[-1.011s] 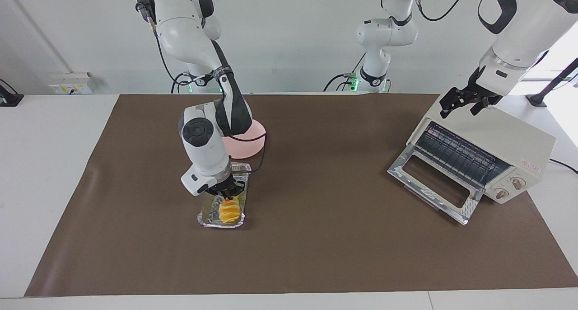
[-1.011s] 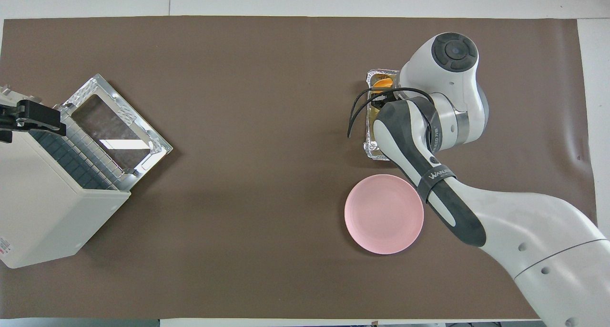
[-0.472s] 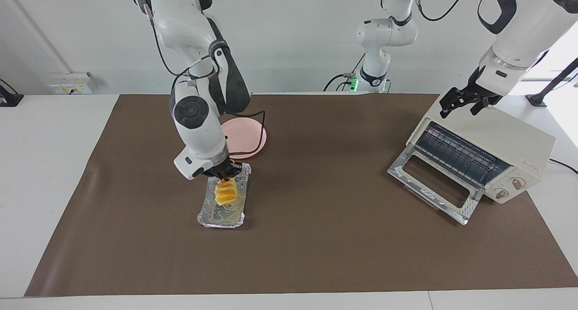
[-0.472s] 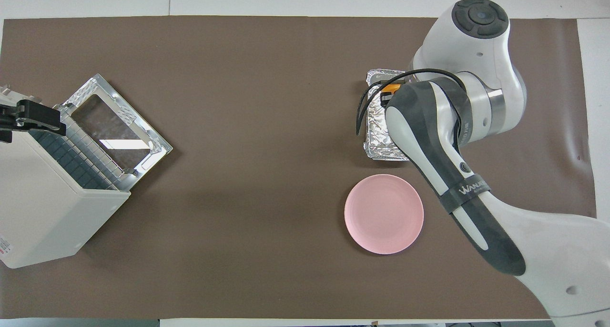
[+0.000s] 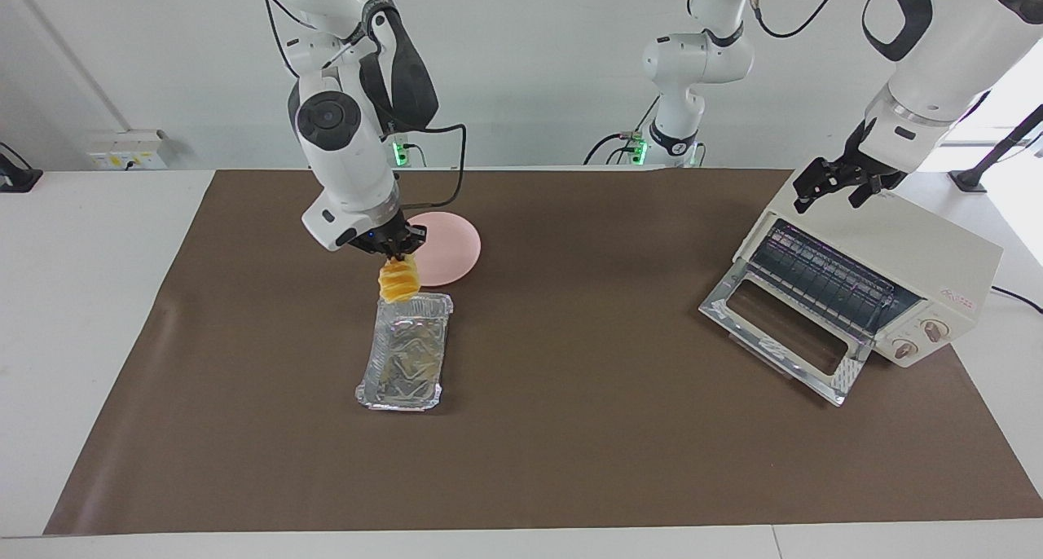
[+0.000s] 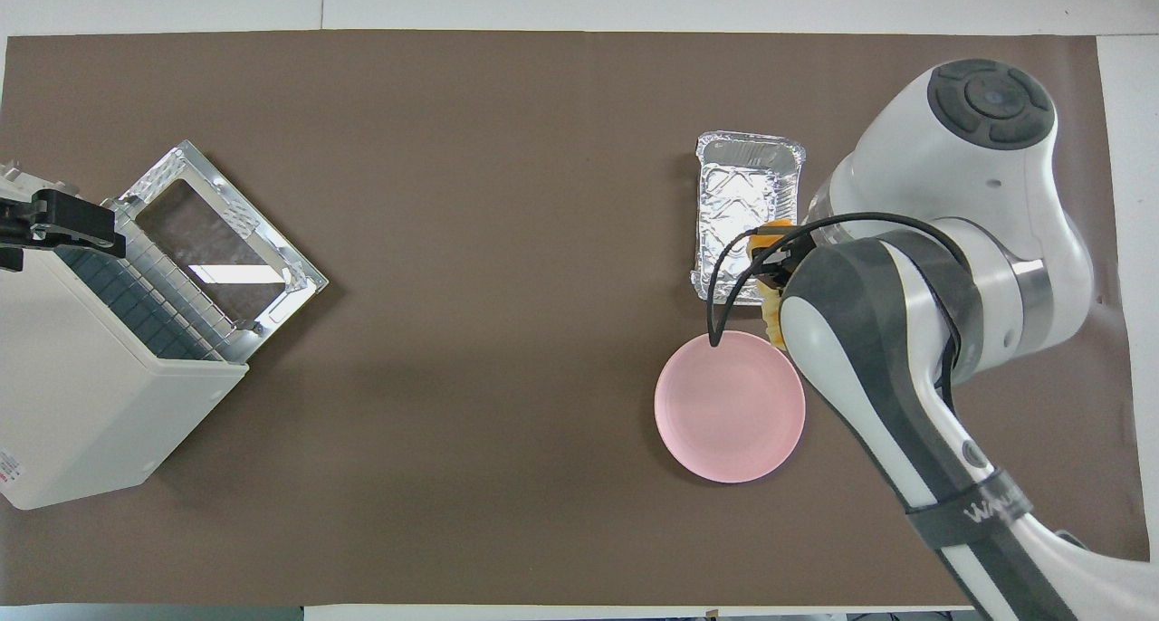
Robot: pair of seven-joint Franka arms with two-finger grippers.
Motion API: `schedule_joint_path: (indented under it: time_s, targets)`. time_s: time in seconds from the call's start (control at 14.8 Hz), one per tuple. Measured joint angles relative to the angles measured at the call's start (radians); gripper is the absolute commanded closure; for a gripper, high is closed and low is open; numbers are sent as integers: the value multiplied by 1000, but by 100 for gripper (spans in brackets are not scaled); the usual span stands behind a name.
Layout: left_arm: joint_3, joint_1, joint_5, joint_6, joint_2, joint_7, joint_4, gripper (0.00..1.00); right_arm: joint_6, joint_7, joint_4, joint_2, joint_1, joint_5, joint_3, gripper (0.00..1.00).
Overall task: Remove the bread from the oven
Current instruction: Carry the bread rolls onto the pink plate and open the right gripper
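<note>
Facing view: the right claw point(image 5: 397, 252) hangs in the air, clamped across the middle of the bread point(image 5: 398, 281), which lies level in it over the robot-side end of the foil tray point(image 5: 405, 354). The fingertips are mostly lost against the loaf. The tray lies on the brown mat point(image 5: 570, 429) covering the desk point(image 5: 73, 298). A pink plate point(image 5: 448, 249) sits nearer the robots than the tray, its edge partly hidden by the claw and bread. Toward the left arm's end stands the oven point(image 5: 880, 274), door point(image 5: 782, 331) dropped open, wire rack visible inside. The left claw point(image 5: 833, 182) hovers over the oven's top corner nearest the robots; I cannot tell whether its fingers are apart or together.

Overhead view: the right arm's point(image 6: 914, 331) bulk covers nearly all of its claw and the bread point(image 6: 771, 281); only an orange-yellow sliver shows between tray point(image 6: 747, 214) and plate point(image 6: 730, 406). The tray is bare foil. The oven point(image 6: 100, 367) is cut off by the picture's edge, and the left claw point(image 6: 54, 227) shows only as a dark shape at that edge, over the oven's top.
</note>
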Motion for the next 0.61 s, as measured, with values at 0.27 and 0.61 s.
schedule_joint_path:
  time_s: [0.27,0.61]
  targets:
    - [0,0,0,0,0,0,0,0,209,92,-283,-150,92,4,3,100]
    - [0,0,0,0,0,0,0,0,456,151,-551,-236,160,4,8,100]
